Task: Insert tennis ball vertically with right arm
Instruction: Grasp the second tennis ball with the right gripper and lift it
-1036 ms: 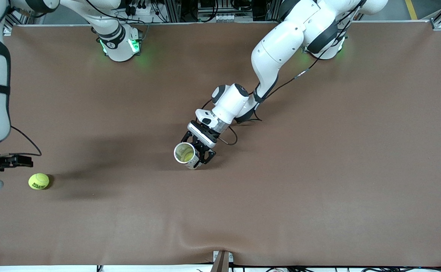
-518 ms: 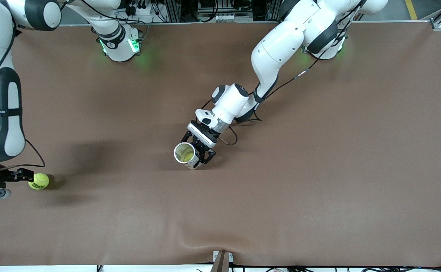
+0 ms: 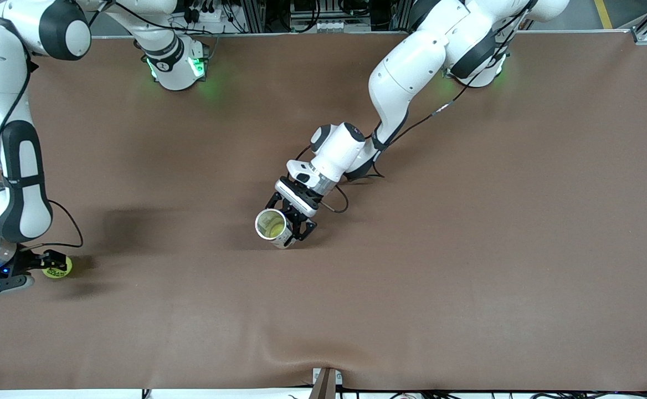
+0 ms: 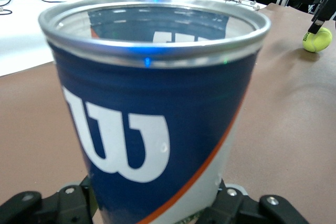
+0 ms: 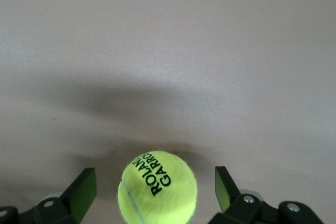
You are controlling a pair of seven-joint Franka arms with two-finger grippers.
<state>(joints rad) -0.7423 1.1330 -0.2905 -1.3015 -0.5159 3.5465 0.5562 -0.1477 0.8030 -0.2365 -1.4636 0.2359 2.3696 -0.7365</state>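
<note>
Nearest, by the table edge at the right arm's end: ball [image 3: 57, 271] on the mat, right gripper [image 3: 46, 265] spread wide around it, not yet pinching. Mid-table: upright can [image 3: 272, 226] clamped in left gripper [image 3: 291, 228].

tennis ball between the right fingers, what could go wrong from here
The tennis ball sits between the open right gripper fingers with space on both sides, so an uneven close could roll it away. The can, upright in the left gripper, has a narrow mouth; a ball carried off-centre might hit the rim.
</note>
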